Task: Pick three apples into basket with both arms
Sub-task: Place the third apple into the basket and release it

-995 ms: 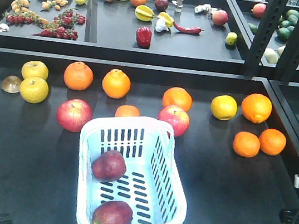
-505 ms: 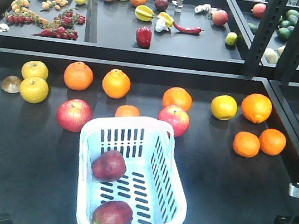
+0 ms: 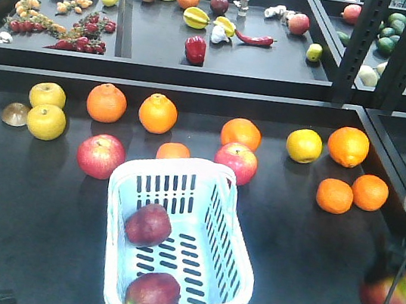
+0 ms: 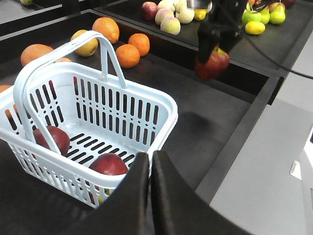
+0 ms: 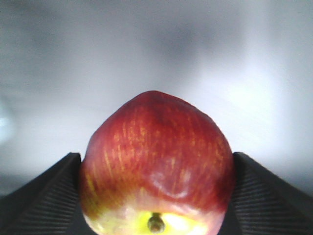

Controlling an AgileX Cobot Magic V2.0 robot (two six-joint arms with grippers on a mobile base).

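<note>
The pale basket (image 3: 240, 268) stands near the front of the dark table, its handle raised in the left wrist view (image 4: 102, 46). Two dark red apples lie inside it, one farther back (image 3: 148, 224) and one at the front (image 3: 153, 291). A third apple (image 3: 392, 295) hangs blurred at the table's right edge, above the surface. My right gripper (image 5: 156, 196) is shut on this apple (image 5: 156, 152), its stem end facing the camera. My left gripper (image 4: 150, 164) is shut with nothing in it, just in front of the basket's near corner.
Two lighter red apples (image 3: 100, 156) (image 3: 237, 162), several oranges (image 3: 158, 113) and yellow fruits (image 3: 45, 121) lie behind the basket. More oranges (image 3: 351, 192) sit at the right. A raised shelf (image 3: 154, 68) with produce runs along the back, with a black post (image 3: 360, 45) to its right.
My right gripper has risen from the bottom right corner and shifted slightly left with the apple in it, now blurred by motion. Basket and its two apples are unmoved.
</note>
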